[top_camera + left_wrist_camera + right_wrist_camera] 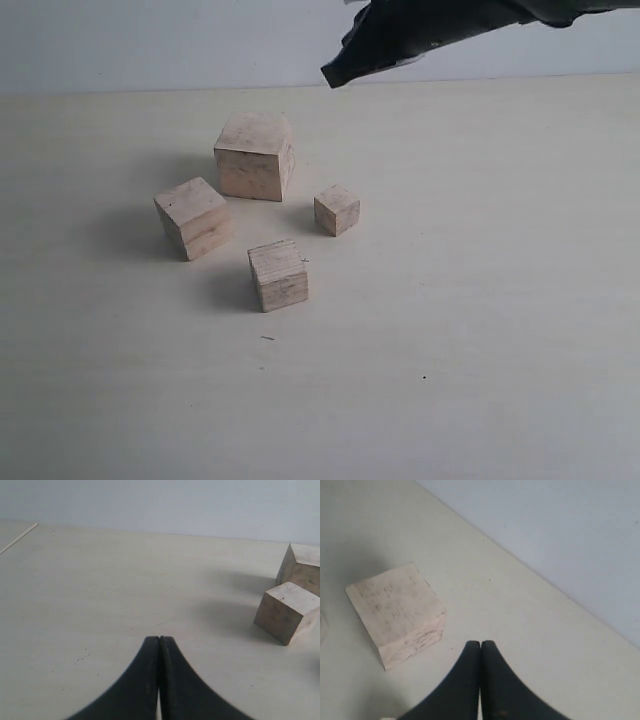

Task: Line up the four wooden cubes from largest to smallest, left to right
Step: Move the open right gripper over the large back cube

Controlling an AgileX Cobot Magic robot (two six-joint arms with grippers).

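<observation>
currently on my screens, listed as found:

1. table [480, 300]: pale, flat surface, running back to a plain light wall [150, 40].

2. largest cube [254, 155]: pale wood with visible grain, resting on the table at the back of the group, closest to the wall. the left wrist view catches it at the frame edge, partly cut off.

3. second cube [193, 216]: next size down, just left of and nearer the exterior camera than the largest cube, turned at an angle to it. apart from it, not touching. it also shows in the left wrist view [287, 611], well off to one side of the fingertips.

4. third cube [278, 275]: smaller again, at the front of the group, standing alone, slightly turned.

5. smallest cube [337, 209]: on the right side of the group, between the largest and third cubes in depth, touching neither.

6. left gripper [159, 640]: i see it only in its own wrist view. the black fingers are pressed together with nothing between them, over bare table.

7. right gripper [332, 76]: reaches in from the upper right of the exterior view, hanging in the air above and to the right of the largest cube, clear of all four. in its wrist view the fingers meet tip to tip, empty, with a cube near them that i take for the largest.
</observation>
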